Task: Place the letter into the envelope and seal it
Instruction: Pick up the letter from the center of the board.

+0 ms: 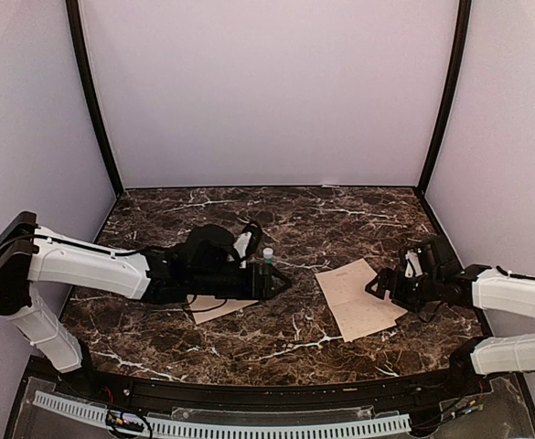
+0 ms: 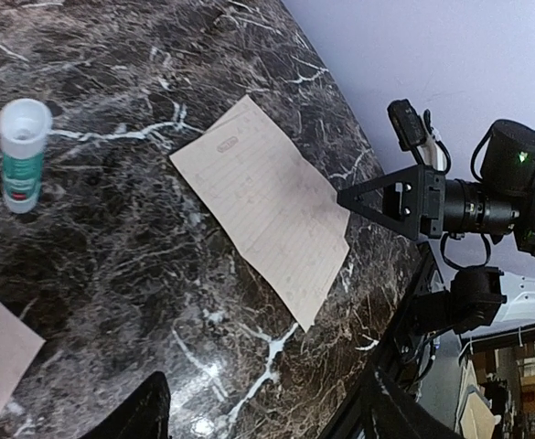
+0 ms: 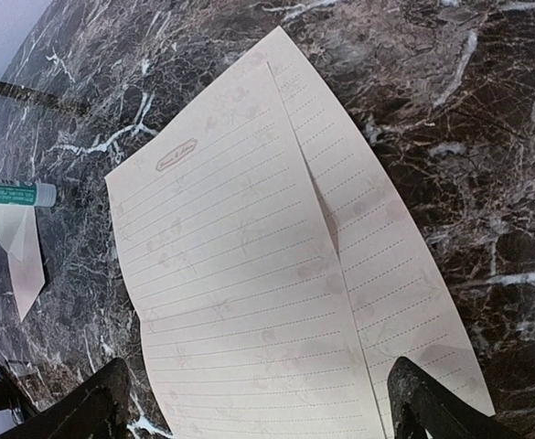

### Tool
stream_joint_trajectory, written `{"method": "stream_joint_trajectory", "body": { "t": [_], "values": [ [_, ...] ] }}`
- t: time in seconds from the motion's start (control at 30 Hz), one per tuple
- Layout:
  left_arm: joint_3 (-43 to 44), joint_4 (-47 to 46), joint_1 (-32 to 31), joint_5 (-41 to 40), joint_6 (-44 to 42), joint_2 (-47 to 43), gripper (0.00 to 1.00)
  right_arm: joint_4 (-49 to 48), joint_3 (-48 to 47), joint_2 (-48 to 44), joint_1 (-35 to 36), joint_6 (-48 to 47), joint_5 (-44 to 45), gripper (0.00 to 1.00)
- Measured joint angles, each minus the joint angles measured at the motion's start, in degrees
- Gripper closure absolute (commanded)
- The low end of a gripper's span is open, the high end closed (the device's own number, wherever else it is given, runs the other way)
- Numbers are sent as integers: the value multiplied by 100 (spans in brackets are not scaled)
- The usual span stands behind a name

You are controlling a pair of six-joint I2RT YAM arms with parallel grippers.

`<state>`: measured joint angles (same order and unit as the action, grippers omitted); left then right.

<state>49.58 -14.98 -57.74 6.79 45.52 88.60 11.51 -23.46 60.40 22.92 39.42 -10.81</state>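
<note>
The letter [image 1: 358, 298], a lined tan-cream sheet, lies flat on the marble right of centre. In the right wrist view the letter [image 3: 240, 274] shows a lengthwise fold, its left part slightly raised over the right. My right gripper [image 1: 382, 287] is open at the letter's right edge, and its fingers [image 3: 98, 407] straddle the sheet without holding it. The envelope [image 1: 214, 307] lies partly hidden under my left arm. It also shows in the right wrist view [image 3: 20, 251]. My left gripper [image 1: 280, 282] is open and empty, left of the letter [image 2: 267, 201].
A white glue stick with a green label [image 1: 267, 256] stands just behind the left gripper; it also shows in the left wrist view [image 2: 24, 155]. White walls enclose the table on three sides. The table's front edge [image 1: 249, 380] runs close to the letter.
</note>
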Motion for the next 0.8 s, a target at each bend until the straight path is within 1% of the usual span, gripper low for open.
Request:
{"method": "stream_joint_trajectory", "body": {
  "t": [0.03, 0.17, 0.37, 0.53, 0.8],
  "values": [
    [144, -72, -105, 24, 35, 227, 35, -13, 31, 0, 0, 2, -13, 6],
    [634, -321, -345, 225, 168, 951, 37, -31, 149, -9, -11, -7, -9, 7],
    [962, -479, -448, 474, 282, 1663, 38, -94, 282, -81, -85, -31, -2, 8],
    [1196, -487, -457, 546, 295, 1980, 39, -243, 330, 94, -96, -74, -168, 9],
    [1445, -461, -481, 586, 175, 2251, 39, -546, 422, 205, -98, -146, -905, 12]
  ]
}}
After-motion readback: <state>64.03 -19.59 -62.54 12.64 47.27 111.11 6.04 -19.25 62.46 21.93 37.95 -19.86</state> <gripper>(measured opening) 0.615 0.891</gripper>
